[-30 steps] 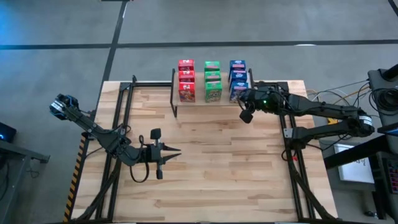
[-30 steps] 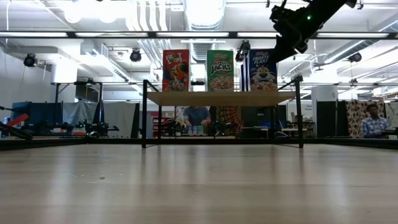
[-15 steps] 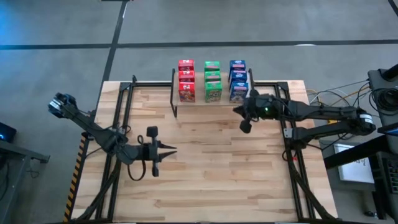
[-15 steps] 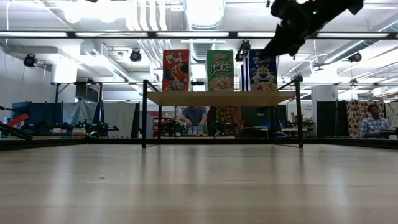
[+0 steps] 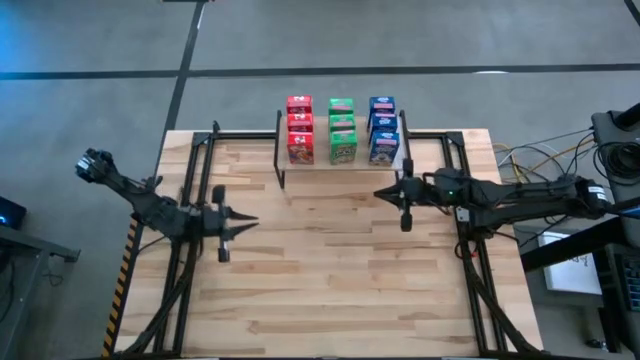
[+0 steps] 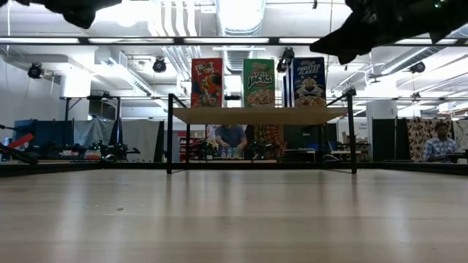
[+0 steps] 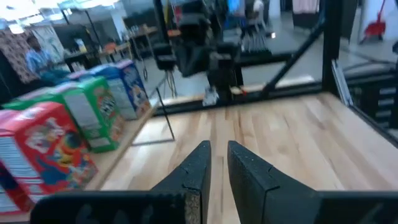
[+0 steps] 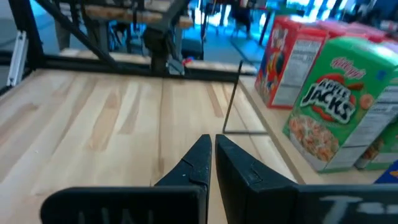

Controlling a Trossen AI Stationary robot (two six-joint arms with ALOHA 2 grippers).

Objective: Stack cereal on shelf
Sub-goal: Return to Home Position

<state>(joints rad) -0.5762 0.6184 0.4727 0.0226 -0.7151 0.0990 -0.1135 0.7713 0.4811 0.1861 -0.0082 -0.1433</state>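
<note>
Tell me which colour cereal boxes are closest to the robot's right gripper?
The blue boxes. They stand at the end of the shelf nearest the right gripper. The green boxes are in the middle and the red boxes at the far end.

**Floor** (image 5: 100, 60): grey concrete, crossed by dark seams (image 5: 300, 71). A blue glow (image 5: 8, 40) sits at its edge, well outward of the left fingers (image 7: 193, 174). Loose cables (image 5: 525, 152) lie well behind the right fingers (image 8: 249, 171).

**Surface** (image 5: 340, 290): pale wooden planks, running below and ahead of both sets of fingers. Black rails (image 5: 190, 180) run along its sides, with a yellow-and-black hazard strip (image 5: 128, 262) on one edge.

**Ceiling:** white ducts (image 6: 172, 18), several bright lamps (image 6: 240, 11), black spot lamps (image 6: 35, 71).

**Far room:** cluttered workbenches (image 6: 110, 152) and a patterned screen (image 6: 417, 135). A black upright post (image 7: 329, 43) stands ahead of the left fingers.
</note>
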